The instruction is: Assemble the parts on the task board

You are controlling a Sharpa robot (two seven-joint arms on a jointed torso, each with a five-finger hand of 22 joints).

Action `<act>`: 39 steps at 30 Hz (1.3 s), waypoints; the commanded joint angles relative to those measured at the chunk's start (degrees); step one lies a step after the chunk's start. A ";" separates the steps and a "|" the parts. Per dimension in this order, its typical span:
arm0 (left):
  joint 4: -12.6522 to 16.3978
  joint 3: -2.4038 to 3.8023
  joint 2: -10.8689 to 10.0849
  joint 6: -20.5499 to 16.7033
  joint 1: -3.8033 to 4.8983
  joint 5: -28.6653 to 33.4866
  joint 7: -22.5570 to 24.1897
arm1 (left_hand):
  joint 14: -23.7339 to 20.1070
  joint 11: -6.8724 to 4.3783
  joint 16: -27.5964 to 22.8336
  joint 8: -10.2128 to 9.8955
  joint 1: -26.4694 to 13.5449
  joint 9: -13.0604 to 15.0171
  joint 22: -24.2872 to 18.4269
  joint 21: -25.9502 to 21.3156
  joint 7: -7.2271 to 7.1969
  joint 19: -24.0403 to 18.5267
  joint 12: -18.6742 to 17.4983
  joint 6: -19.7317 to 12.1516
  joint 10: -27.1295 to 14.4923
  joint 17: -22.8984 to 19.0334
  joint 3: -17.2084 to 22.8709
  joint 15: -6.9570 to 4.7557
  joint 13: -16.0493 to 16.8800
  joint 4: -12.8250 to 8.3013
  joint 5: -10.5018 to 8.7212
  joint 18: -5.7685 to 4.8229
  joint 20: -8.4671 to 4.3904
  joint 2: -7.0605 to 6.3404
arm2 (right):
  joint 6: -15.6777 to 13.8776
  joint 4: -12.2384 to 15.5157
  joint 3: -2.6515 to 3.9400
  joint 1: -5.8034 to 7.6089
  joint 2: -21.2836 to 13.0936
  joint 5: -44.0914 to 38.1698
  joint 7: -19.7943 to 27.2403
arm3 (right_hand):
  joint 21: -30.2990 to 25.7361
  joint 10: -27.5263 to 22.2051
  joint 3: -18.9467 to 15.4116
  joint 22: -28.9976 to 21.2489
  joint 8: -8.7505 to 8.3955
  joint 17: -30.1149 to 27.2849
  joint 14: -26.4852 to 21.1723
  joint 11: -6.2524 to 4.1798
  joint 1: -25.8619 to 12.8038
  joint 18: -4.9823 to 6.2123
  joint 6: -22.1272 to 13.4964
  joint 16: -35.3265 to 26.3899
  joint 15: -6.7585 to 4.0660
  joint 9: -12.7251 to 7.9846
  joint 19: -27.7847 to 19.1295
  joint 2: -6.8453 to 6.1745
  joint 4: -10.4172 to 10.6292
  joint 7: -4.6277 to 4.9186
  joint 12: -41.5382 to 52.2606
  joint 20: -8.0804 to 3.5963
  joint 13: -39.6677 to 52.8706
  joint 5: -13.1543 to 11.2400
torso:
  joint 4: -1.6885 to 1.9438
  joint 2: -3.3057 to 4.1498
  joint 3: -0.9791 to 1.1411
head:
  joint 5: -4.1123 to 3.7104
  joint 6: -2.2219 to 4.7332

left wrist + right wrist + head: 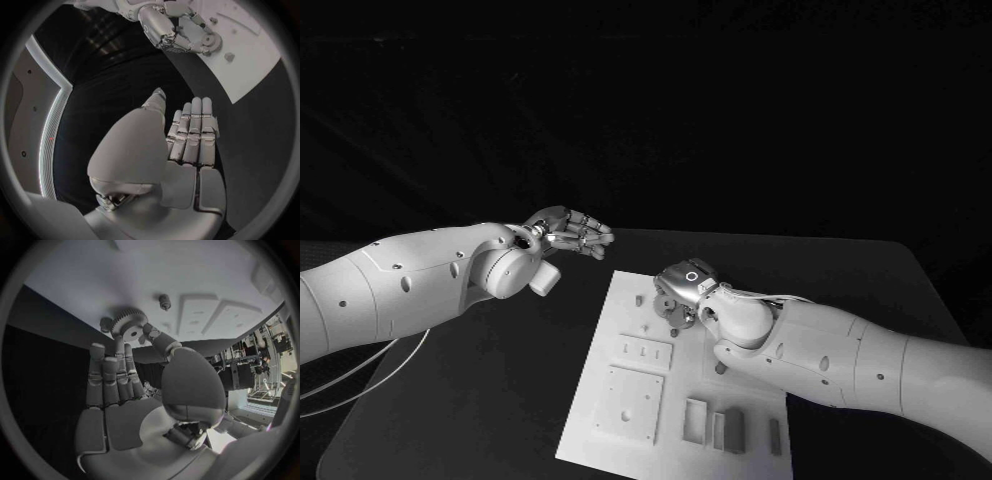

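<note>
my right hand (134, 390) pinches a toothed gear (129, 326) at my fingertips (119, 342), on the task board (632, 400). my left hand (567, 232) hovers beside the board, fingers straight, holding nothing.

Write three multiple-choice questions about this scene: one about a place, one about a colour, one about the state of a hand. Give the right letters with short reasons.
1. Where is the gear?
A. on the task board, at its far end
B. on the bare table beside the left arm
C. in the left hand

2. What colour is the task board?
A. black
B. white
C. striped

3. How is the left hand?
A. it grips the gear
B. it presses on the board
C. it holds nothing, fingers straight

Answers:
1 A: the right wrist view shows the gear on the board, under the fingertips of the right hand.
2 B: the plate is pale against the black table.
3 C: the left wrist view shows its palm bare.
</note>
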 commanded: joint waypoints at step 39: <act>0.16 0.05 -0.06 0.60 0.07 -0.44 0.22 | 0.37 0.11 -0.31 0.38 -0.77 -0.07 0.18 -0.29 3.02 0.49 -0.26 -0.55 -0.41 0.16 0.36 -0.10 0.09 -0.10 0.00 0.84 -0.11 -0.08 | -1.50 -0.98 0.02 -0.01 0.05 3.19 2.66 | -0.55 -0.58 0.79 0.84 -1.35 -0.30 0.27 0.32 2.19 0.79 -2.18 -0.47 0.04 -0.35 0.46 1.96 -1.99 1.02 -2.15 -0.25 0.59 0.03 | -0.07 0.00 0.04 | 0.40 -0.03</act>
